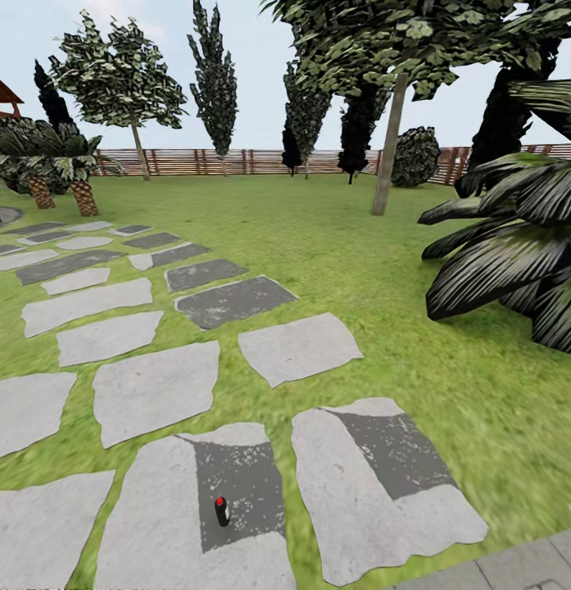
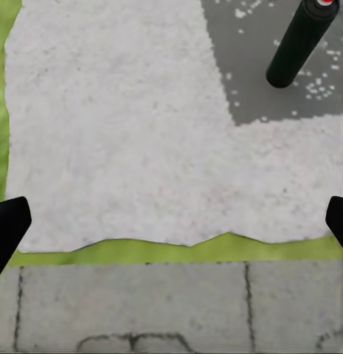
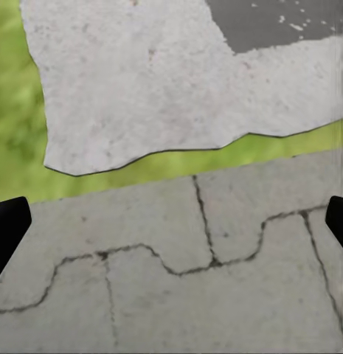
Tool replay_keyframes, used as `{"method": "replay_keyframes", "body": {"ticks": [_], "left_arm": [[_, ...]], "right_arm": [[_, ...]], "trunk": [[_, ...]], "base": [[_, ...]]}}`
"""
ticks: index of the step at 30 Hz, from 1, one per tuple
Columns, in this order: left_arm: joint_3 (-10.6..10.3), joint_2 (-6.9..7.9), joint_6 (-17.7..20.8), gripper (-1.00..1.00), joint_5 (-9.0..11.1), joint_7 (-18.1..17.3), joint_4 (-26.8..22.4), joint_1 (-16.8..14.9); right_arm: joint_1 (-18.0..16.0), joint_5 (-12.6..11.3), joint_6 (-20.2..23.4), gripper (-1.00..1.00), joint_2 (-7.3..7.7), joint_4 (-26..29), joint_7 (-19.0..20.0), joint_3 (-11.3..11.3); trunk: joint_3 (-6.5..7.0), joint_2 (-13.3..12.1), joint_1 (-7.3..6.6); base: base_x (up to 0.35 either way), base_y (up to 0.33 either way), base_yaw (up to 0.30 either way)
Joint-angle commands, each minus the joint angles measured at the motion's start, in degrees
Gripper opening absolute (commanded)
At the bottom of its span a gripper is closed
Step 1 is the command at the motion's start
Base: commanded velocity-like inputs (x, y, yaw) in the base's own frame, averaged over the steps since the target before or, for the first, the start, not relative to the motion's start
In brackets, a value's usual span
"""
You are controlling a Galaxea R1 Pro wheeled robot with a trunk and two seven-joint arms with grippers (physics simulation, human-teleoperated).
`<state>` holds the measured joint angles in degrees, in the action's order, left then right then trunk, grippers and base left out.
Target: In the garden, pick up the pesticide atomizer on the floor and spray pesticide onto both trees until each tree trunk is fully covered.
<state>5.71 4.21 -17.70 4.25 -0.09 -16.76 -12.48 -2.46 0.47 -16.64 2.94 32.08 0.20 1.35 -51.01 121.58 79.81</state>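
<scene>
The pesticide atomizer (image 1: 222,510), a tiny black bottle with a red top, stands upright on a stone slab of the floor (image 1: 158,389) near the bottom of the head view. It also stands on that slab's dark patch in the left wrist view, atomizer (image 2: 299,43), well ahead of my left gripper (image 2: 171,225), whose black fingertips (image 2: 9,225) sit far apart, open and empty. My right gripper (image 3: 171,225) is likewise open over paving. One tree (image 1: 121,74) stands far left by the fence; the other tree's trunk (image 1: 389,147) rises right of centre on the lawn.
A striped broad-leaf plant (image 1: 514,254) crowds the right side. Small palm plants (image 1: 64,176) stand at the far left. Dark columnar trees (image 1: 214,78) line the brown slat fence (image 1: 260,161). Interlocking grey pavers (image 3: 201,273) lie under the grippers.
</scene>
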Motion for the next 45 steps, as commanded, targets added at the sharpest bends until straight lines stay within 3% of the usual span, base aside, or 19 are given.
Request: {"method": "replay_keyframes", "body": {"ticks": [1,5,7,14,16,18,20,21,22,23,24,25,27,29,33,36,45], "left_arm": [[0.0,-0.11,0.0,1.00,0.3,0.0,0.0,0.0],[0.0,-0.16,-0.2,1.00,0.8,0.0,-0.1,0.0],[0.0,-0.07,-2.2,1.00,0.8,0.0,-0.3,0.0],[-0.4,-0.08,-4.7,1.00,0.1,1.6,-1.0,-0.5],[-0.4,0.01,-4.5,1.00,0.1,2.7,-1.4,-1.2],[-0.3,0.15,-4.3,1.00,0.3,3.6,-1.4,-4.3],[-0.2,0.78,-3.8,1.00,0.5,4.4,-1.2,-10.2],[-0.2,1.11,-3.2,1.00,0.5,4.6,-1.1,-12.5],[-0.2,1.45,-1.7,1.00,0.5,4.7,-1.1,-14.9],[-0.2,1.53,-1.1,1.00,0.5,4.7,-1.1,-16.1],[-0.4,1.58,-0.1,1.00,0.1,4.6,-1.1,-18.3],[-0.6,1.54,0.0,1.00,0.0,4.5,-1.2,-18.6],[-0.9,1.41,0.0,1.00,-0.1,4.4,-1.2,-18.6],[-1.1,1.36,-0.1,1.00,-1.1,4.3,-1.2,-18.4],[-1.1,1.41,0.0,1.00,-2.8,4.1,-1.0,-18.3],[-1.0,1.37,0.0,1.00,-3.1,4.2,-1.0,-18.3],[-0.8,0.99,-0.3,1.00,-3.0,4.3,-1.0,-18.3]], "right_arm": [[0.0,-0.1,0.0,1.00,0.15,0.0,0.0,0.1],[0.0,-0.1,-2.8,1.00,-0.33,-0.8,-0.1,-0.1],[0.0,0.0,-3.5,1.00,-0.37,-1.4,-0.1,-0.3],[0.0,0.0,-3.8,1.00,-0.29,-0.8,0.0,-0.2],[-0.1,0.0,-3.8,1.00,-0.30,1.3,0.0,-0.2],[-0.6,0.0,-3.7,1.00,-0.26,7.4,0.1,-0.2],[-4.6,0.1,-2.7,1.00,-0.43,15.3,0.1,-0.3],[-7.6,0.1,-0.8,1.00,-1.15,16.6,0.0,-0.3],[-12.5,0.1,3.7,1.00,-2.95,17.2,-0.1,-0.4],[-15.0,0.1,6.5,1.00,-3.86,17.2,-0.2,-0.4],[-22.8,0.0,11.9,1.00,-5.74,15.4,-0.4,-0.4],[-25.3,0.0,12.6,1.00,-6.13,14.0,-0.4,-0.4],[-27.0,0.1,12.9,1.00,-6.37,11.2,-0.4,-0.4],[-27.7,0.1,12.4,1.00,-6.39,7.6,-0.2,-0.4],[-28.1,0.1,10.8,1.00,-5.56,5.6,-0.1,-0.3],[-28.1,0.1,10.4,1.00,-4.55,5.2,0.0,-0.4],[-28.1,0.2,10.3,1.00,-4.23,5.2,-0.1,-0.2]], "trunk": [[0.00,0.0,0.00],[0.00,0.0,0.00],[0.00,0.0,0.00],[0.00,0.0,0.00],[0.00,0.0,0.00],[0.00,0.0,0.00],[0.00,0.0,0.00],[0.00,0.0,0.00],[0.00,0.0,0.00],[0.00,0.0,0.00],[0.00,0.0,0.00],[0.00,0.0,0.00],[0.00,0.0,0.00],[0.00,0.0,0.00],[0.00,0.0,0.00],[0.00,0.0,0.00],[-0.37,0.0,0.00]], "base": [[0.001,-0.275,0.035],[-0.004,-0.262,0.006],[-0.054,-0.258,0.001],[-0.022,-0.089,0.000],[-0.002,-0.009,0.000],[-0.001,-0.003,0.000],[0.000,-0.001,0.000],[0.000,0.000,0.000],[0.000,0.000,0.000],[0.000,0.000,0.000],[0.000,0.000,0.000],[0.000,0.000,0.000],[0.000,0.000,0.000],[0.000,0.000,0.000],[0.148,-0.022,0.000],[0.275,-0.112,0.000],[0.151,-0.070,0.144]]}}
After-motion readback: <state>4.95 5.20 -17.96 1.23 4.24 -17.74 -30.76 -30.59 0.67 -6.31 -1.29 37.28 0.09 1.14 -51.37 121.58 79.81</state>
